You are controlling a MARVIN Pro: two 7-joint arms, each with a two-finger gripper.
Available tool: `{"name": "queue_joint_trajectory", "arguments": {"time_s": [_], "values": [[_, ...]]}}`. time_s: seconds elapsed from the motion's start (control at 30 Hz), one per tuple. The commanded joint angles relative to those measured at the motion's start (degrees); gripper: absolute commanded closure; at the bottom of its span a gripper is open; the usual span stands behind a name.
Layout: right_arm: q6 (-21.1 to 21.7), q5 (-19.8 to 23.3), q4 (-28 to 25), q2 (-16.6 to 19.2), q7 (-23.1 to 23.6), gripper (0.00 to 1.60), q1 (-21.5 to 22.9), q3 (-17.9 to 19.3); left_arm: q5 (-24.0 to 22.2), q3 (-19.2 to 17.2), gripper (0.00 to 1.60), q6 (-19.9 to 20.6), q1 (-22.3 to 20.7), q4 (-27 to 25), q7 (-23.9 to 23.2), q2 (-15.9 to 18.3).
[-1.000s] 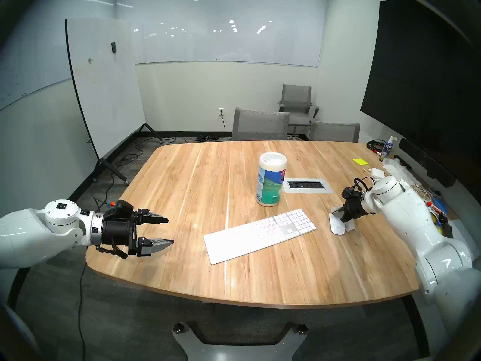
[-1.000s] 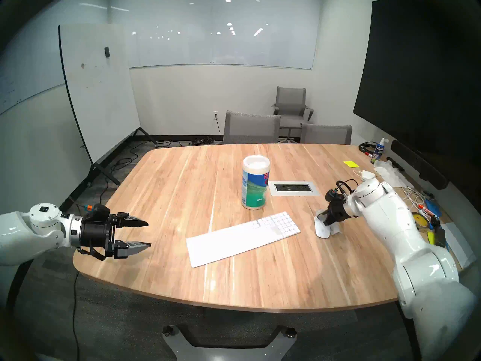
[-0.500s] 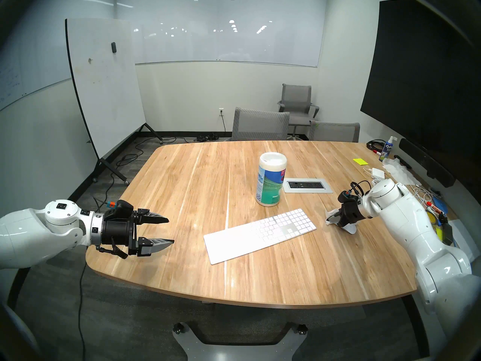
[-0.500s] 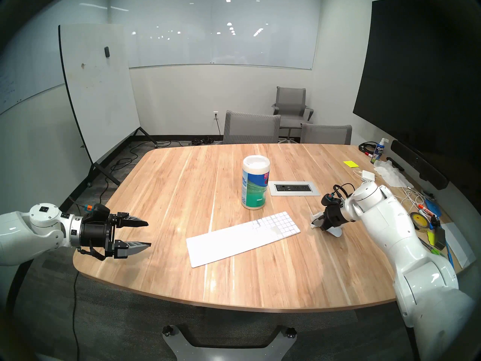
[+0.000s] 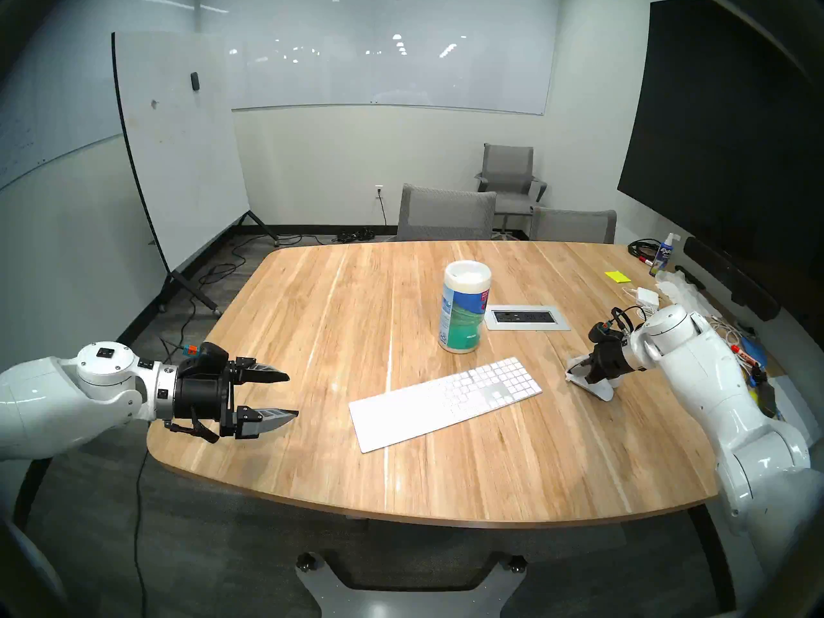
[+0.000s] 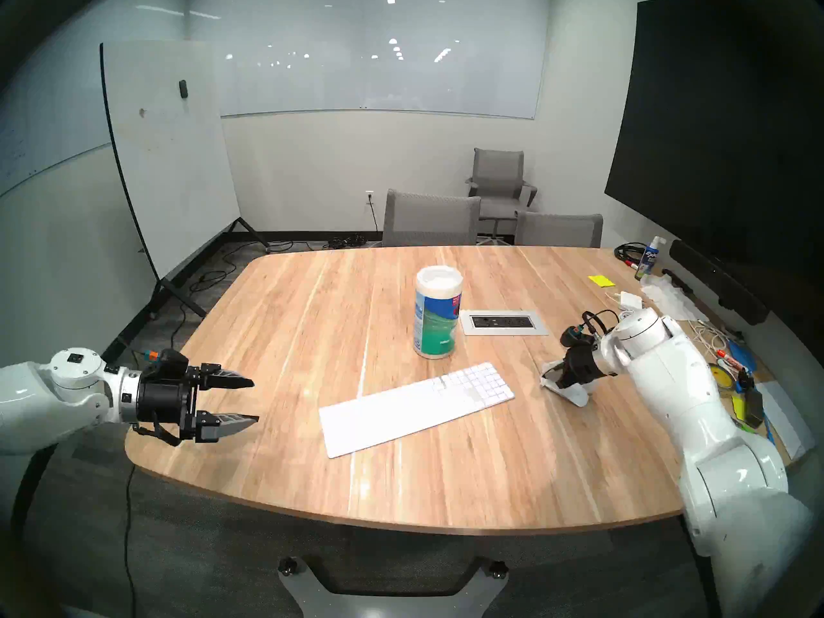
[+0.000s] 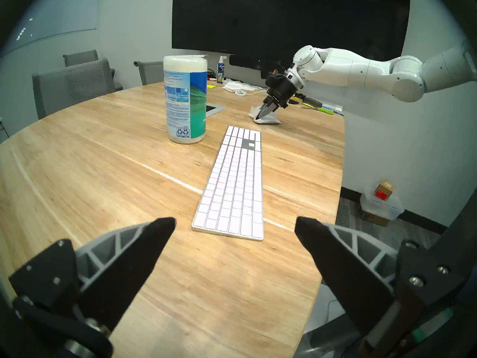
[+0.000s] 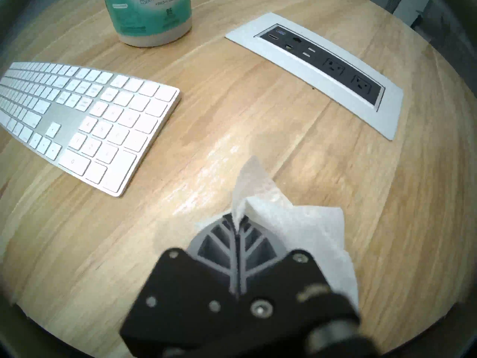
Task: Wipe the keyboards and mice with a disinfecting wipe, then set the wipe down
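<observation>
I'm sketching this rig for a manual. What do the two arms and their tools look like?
Both arms are glossy white with rounded joint housings. Each left tool and right tool has a black body and grey ribbed fingers with black tips. Black cables loop at the wrists, beside a small orange-and-teal connector.

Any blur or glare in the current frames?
Right wrist view: own right hand and wipe are soft, edges smeared, pale sheen on table. Left wrist view: sharp, keyboard keys crisp. Head views: right hand slightly blurred; ceiling lights reflect in the glass wall.
</observation>
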Motion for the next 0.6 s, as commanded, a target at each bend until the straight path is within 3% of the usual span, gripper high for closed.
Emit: {"name": "queue_joint_trajectory", "arguments": {"time_s": [0.0,0.37,0.57], "values": [[-0.9,-0.2,1.1,0.1,-0.3,1.6,2.8,0.4,-0.2,-0.6,0.0,-0.2,-0.6,-0.2,0.0,0.0],[-4.1,-1.9,4.9,0.3,-1.1,1.6,2.8,-1.0,-0.3,-0.5,0.0,-0.2,-0.6,-0.2,0.0,0.0],[-4.6,-1.7,3.9,2.7,0.7,1.6,1.9,-0.6,-0.3,-0.5,0.0,-0.2,-0.6,-0.2,0.0,0.0]]}}
